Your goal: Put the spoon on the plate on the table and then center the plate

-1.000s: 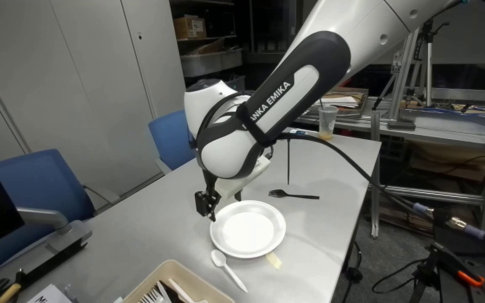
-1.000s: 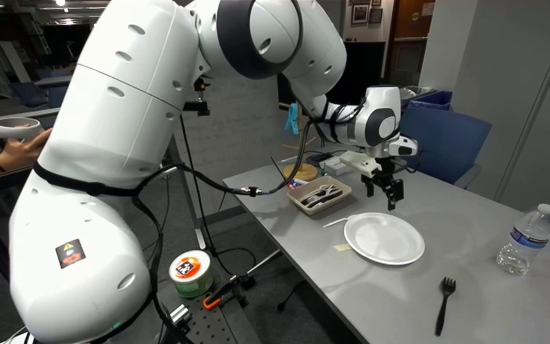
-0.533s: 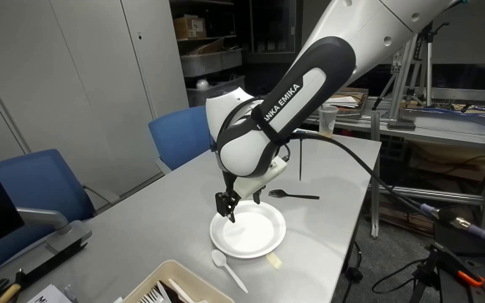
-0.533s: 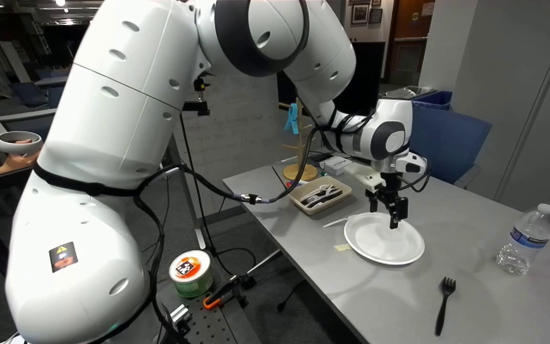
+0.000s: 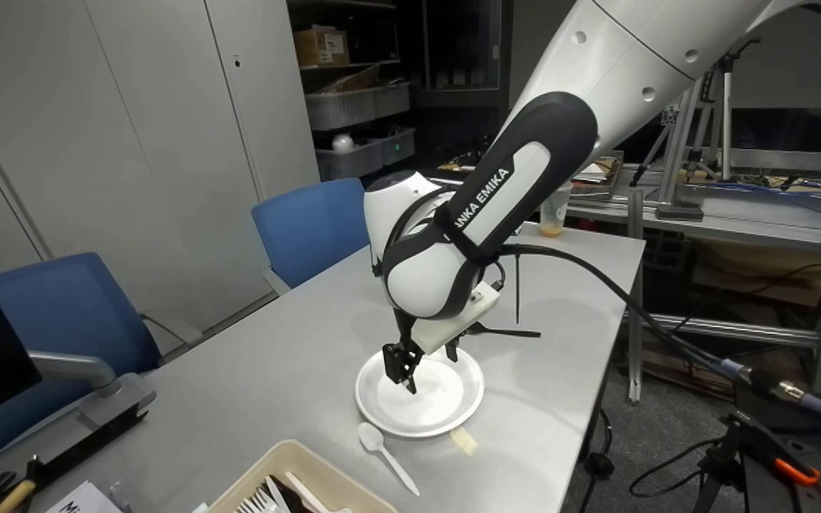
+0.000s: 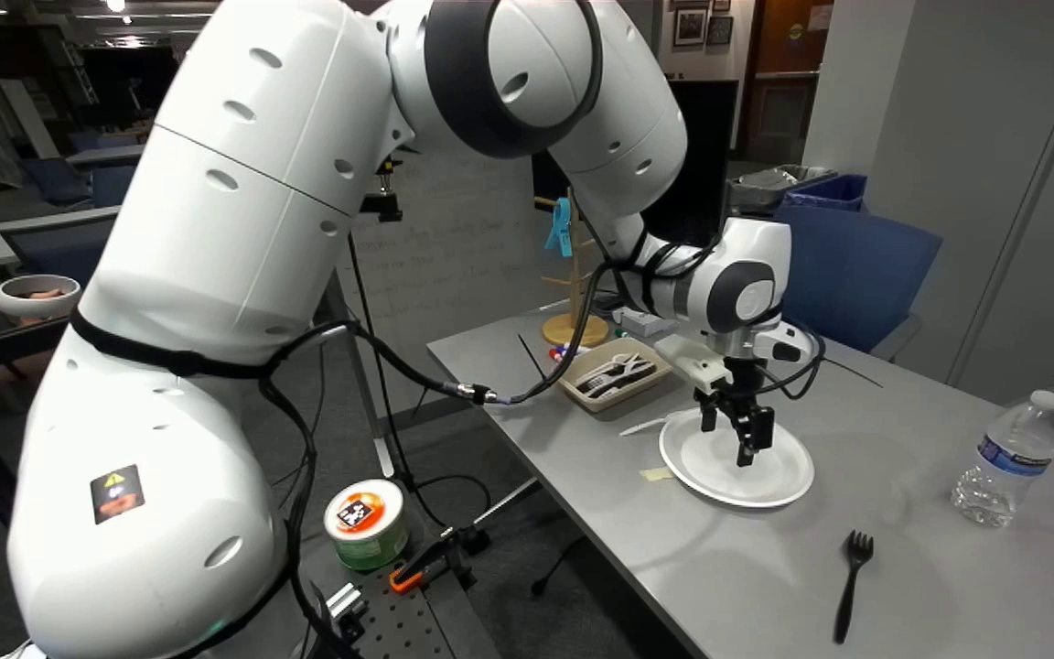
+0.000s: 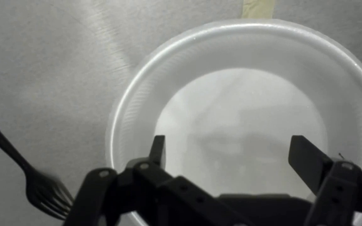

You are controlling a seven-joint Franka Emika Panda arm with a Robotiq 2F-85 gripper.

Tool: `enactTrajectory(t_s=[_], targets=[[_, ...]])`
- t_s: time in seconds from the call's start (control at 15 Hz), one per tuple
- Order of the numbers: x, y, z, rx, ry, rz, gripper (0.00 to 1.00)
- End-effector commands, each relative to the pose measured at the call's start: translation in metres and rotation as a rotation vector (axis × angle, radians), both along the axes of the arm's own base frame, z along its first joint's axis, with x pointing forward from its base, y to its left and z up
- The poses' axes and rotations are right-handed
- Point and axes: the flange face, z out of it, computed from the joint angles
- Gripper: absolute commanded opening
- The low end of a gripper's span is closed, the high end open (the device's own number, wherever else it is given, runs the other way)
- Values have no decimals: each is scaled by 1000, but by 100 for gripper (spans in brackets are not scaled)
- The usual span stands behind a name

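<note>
In an exterior view I find the grey table (image 5: 261, 385) running from near left to far right, the white arm (image 5: 510, 171) reaching over it from the right. The white plate (image 5: 437, 410) rests flat on the table, toward its right edge. I have the hand (image 7: 228, 138) over the plate, its jaws standing wide apart; whether it touches the plate I cannot tell. A beige tray (image 5: 336, 479) holding cutlery (image 6: 617, 375) stands on the near side, left of the plate. In an exterior view a clear bottle (image 6: 1007, 458) stands upright at the right. The white spoon (image 5: 384, 450) lies on the table, off the plate, its bowl just beside the rim on the near left and its handle pointing near right; contact cannot be determined. A black fork (image 5: 512, 332), partly hidden, lies at the far right, apart from the plate. A pale yellow strip (image 5: 464, 442) meets the plate's rim on the near side.
</note>
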Motion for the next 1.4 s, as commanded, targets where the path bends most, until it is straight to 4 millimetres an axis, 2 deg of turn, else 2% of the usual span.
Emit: enactTrajectory(t_s=[0.0,0.47,1.07,1.33], targets=[[-2,-11,-12,21,-19,-24,100],[-12,-24,-32,25,-27,-46,100],[-45,-60,-26,14,-36,-128,100],[-60,-62,-18,7,-31,-129,100]])
